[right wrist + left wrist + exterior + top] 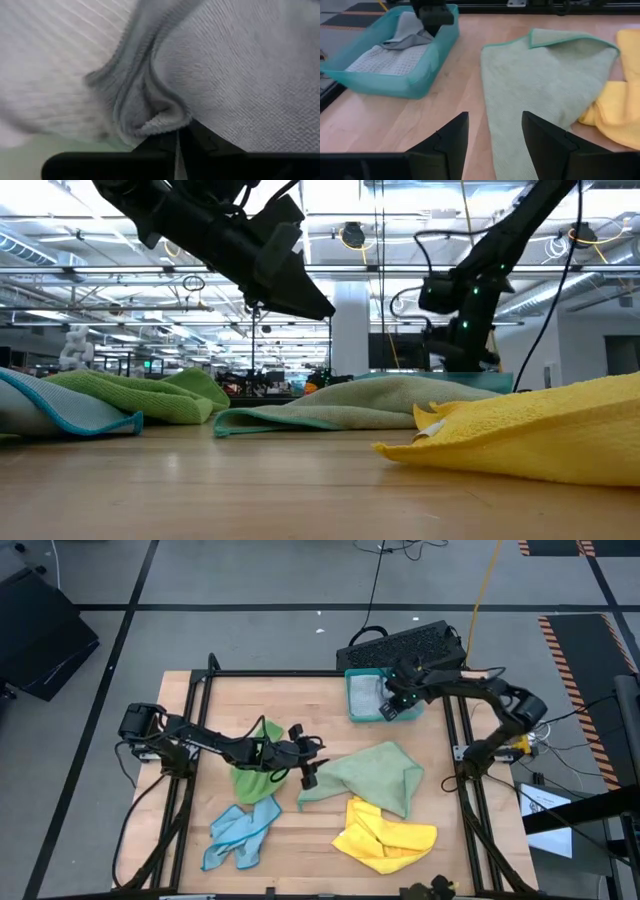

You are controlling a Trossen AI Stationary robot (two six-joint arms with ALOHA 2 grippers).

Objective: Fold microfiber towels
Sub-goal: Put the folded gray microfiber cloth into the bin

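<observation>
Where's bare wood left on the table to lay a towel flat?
Biggest free patch: the far-left stretch between the bright green towel and the teal tray. A smaller strip lies between the tray and the pale green towel. The near half is crowded by the blue towel and yellow towel.

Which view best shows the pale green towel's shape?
High view: the pale green towel lies whole, mid-table. Left wrist view crops it; low view sees only its edge; right wrist view shows none.

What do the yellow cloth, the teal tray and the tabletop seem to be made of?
Yellow cloth: soft, fuzzy fabric, probably microfiber; its nap shows and it lies crumpled.
Teal tray: smooth rigid plastic, slightly translucent walls.
Tabletop: pale wood with visible grain, likely butcher-block strips.
</observation>
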